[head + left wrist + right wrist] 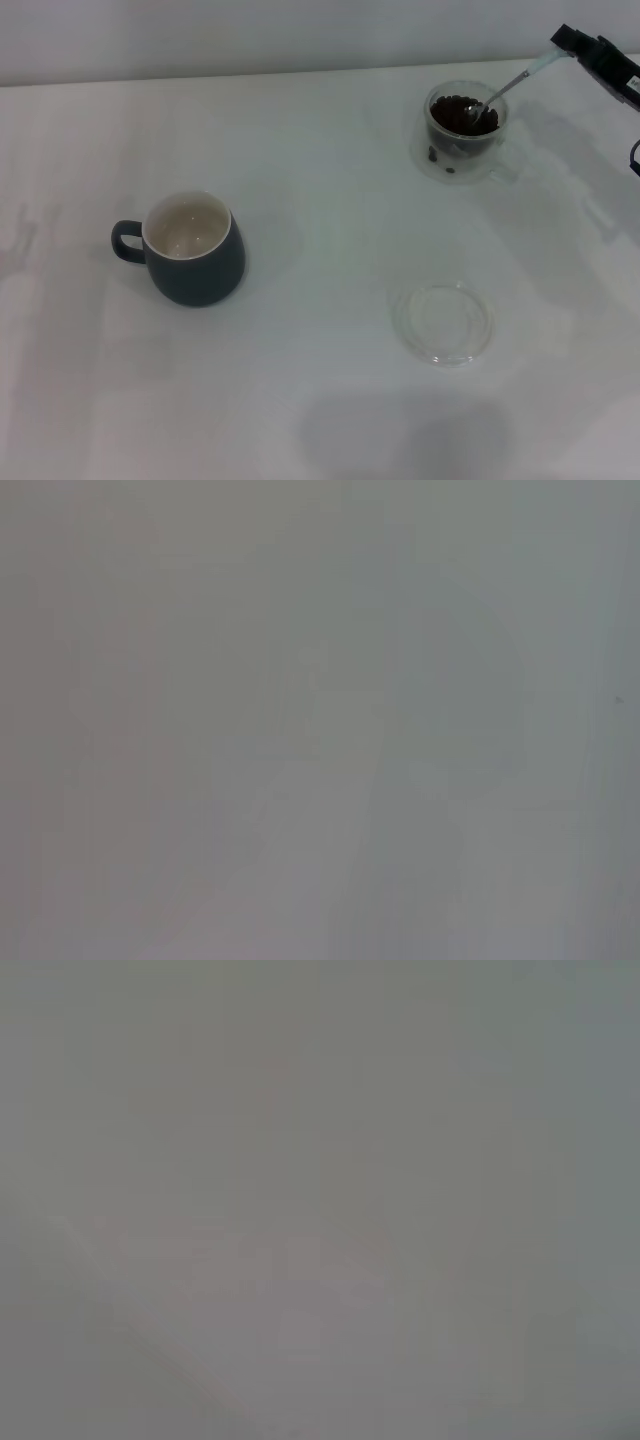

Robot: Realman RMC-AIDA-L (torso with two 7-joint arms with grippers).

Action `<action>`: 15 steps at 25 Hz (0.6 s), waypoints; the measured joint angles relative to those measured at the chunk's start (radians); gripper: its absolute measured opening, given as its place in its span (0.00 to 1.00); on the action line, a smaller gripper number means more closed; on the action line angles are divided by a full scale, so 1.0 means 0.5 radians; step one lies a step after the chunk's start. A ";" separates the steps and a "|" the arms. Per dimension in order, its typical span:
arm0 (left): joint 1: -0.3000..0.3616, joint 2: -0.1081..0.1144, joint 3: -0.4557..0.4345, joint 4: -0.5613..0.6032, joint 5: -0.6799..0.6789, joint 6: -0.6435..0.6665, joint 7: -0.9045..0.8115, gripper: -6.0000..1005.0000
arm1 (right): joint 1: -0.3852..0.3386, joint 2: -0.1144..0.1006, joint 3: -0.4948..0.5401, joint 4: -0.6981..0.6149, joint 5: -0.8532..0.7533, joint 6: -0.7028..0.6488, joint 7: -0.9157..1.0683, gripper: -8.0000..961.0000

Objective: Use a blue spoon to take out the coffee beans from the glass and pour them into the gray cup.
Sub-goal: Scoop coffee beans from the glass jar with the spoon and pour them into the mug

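Note:
The glass stands at the far right of the table, with the dark coffee beans heaped inside. The blue spoon slants down into it, its metal bowl resting among the beans. My right gripper is at the far right edge, shut on the spoon's pale blue handle, above and to the right of the glass. The gray cup stands at the left, upright, handle pointing left, its cream inside empty. My left gripper is out of view. Both wrist views show only plain grey.
A flat clear round saucer lies on the white table in front of the glass, right of centre. The table's far edge meets a pale wall just behind the glass.

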State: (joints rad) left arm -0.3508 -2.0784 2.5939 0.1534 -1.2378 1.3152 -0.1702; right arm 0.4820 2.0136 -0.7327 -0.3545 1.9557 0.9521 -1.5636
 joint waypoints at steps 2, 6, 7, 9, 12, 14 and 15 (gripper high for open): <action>0.001 0.000 0.000 0.000 0.000 0.000 0.000 0.89 | 0.001 -0.001 0.004 0.008 0.000 -0.012 0.060 0.16; 0.004 0.000 0.000 0.000 0.000 0.001 0.000 0.89 | 0.004 -0.001 0.005 0.011 0.000 -0.041 0.151 0.16; 0.003 0.000 0.000 -0.002 0.000 0.001 0.000 0.89 | 0.004 -0.001 0.003 0.011 0.000 -0.051 0.187 0.16; 0.003 0.000 0.000 -0.002 0.000 0.002 0.000 0.89 | 0.005 0.000 0.001 0.011 0.000 -0.069 0.266 0.16; 0.002 0.000 0.000 -0.003 0.000 0.002 0.000 0.89 | 0.006 -0.001 0.008 0.011 0.007 -0.080 0.339 0.16; 0.002 0.000 0.000 -0.004 0.000 0.002 0.000 0.89 | 0.006 -0.003 0.012 0.011 0.028 -0.102 0.372 0.16; 0.002 0.000 0.000 -0.005 0.000 0.002 0.000 0.89 | 0.006 -0.006 0.013 0.011 0.051 -0.119 0.394 0.16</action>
State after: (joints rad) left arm -0.3499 -2.0785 2.5940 0.1510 -1.2379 1.3162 -0.1702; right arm 0.4848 2.0105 -0.7260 -0.3490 1.9813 0.8925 -1.3667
